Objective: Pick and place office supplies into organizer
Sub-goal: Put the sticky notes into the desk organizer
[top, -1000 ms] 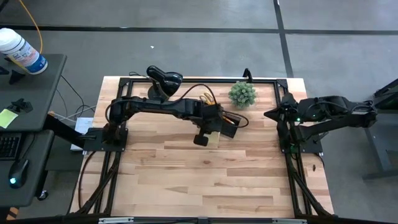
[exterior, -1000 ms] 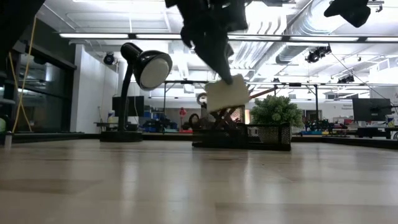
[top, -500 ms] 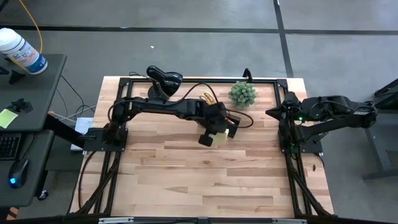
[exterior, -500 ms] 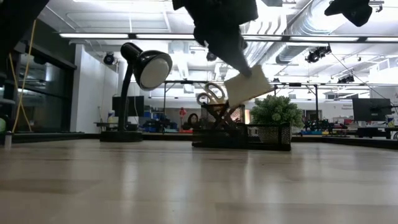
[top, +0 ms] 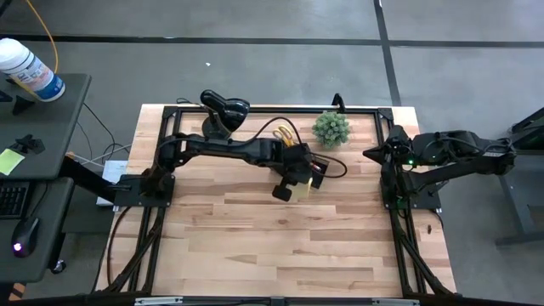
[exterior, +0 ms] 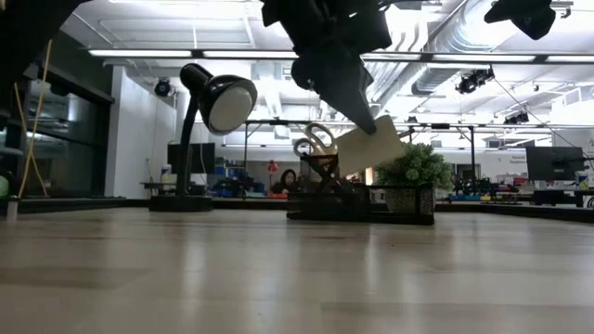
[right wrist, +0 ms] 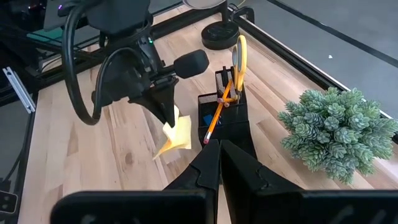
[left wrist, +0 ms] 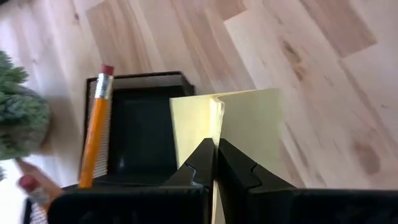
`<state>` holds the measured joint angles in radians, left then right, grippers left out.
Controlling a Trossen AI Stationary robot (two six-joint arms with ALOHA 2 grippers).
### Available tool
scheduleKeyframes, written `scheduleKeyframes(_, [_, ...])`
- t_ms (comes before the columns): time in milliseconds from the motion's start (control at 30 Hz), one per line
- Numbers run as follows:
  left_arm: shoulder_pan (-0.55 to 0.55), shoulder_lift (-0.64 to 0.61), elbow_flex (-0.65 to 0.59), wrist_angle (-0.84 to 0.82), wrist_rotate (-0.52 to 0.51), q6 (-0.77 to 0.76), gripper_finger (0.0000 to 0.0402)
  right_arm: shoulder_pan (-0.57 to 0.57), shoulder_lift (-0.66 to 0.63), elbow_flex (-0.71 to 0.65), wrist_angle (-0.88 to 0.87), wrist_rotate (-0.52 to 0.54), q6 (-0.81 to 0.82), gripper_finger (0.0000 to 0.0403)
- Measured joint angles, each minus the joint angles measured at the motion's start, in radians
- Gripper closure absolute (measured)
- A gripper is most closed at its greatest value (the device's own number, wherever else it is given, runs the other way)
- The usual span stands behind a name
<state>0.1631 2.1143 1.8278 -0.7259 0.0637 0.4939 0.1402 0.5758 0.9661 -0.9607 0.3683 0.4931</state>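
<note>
My left gripper (exterior: pixel 360 116) is shut on the yellow sticky-note pad (exterior: pixel 371 148) and hangs in the air just near of the black mesh organizer (exterior: pixel 329 197). In the left wrist view the pad (left wrist: pixel 249 124) sits beside the organizer's open compartment (left wrist: pixel 140 134), where an orange pencil (left wrist: pixel 98 121) leans. Yellow-handled scissors (right wrist: pixel 238 56) and pencils stand in the organizer (right wrist: pixel 225 115). My right gripper (right wrist: pixel 219 152) is shut and waits at the table's right edge (top: pixel 382 155). My left gripper pinches the sticky-note pad between its two fingers at one edge (left wrist: pixel 215 134), coming from above and slanting down. The pad is lifted clear of the table and hangs tilted below the fingertips (exterior: pixel 364 121), with its lower corner toward the organizer.
A black desk lamp (exterior: pixel 221 97) stands at the far left of the organizer, with its round base (right wrist: pixel 221 34) close by. A small green potted plant (exterior: pixel 408 172) stands to the organizer's right. Bare wood table (top: pixel 280 246) lies on the near side.
My left gripper has carried the pad toward the table's right and slightly down, closer to the organizer. The pad has tipped further, from nearly upright to slanting, and stays lifted clear in the shut fingers.
</note>
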Motion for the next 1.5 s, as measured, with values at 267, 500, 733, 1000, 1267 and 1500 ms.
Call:
scheduleKeyframes(267, [-0.013, 0.017, 0.101, -0.026, -0.062, 0.064, 0.0401, 0.000, 0.000, 0.000, 0.000, 0.002, 0.000, 0.0392])
scheduleKeyframes(500, [-0.014, 0.147, 0.322, -0.214, -0.116, 0.152, 0.0401, 0.000, 0.001, 0.000, 0.001, 0.004, 0.004, 0.0392])
scheduleKeyframes(733, [-0.010, 0.234, 0.429, -0.282, -0.143, 0.185, 0.0401, 0.000, 0.003, 0.000, 0.001, 0.004, 0.004, 0.0392])
scheduleKeyframes(1000, [-0.013, 0.245, 0.433, -0.207, -0.187, 0.188, 0.0401, 0.000, 0.007, 0.000, 0.000, -0.017, 0.000, 0.0392])
scheduleKeyframes(1267, [0.012, 0.264, 0.432, -0.217, -0.217, 0.214, 0.0401, 0.000, 0.007, 0.000, 0.000, -0.011, 0.000, 0.0392])
scheduleKeyframes(1500, [0.020, 0.301, 0.432, -0.183, -0.206, 0.219, 0.0401, 0.000, 0.007, 0.000, 0.000, -0.011, 0.003, 0.0392])
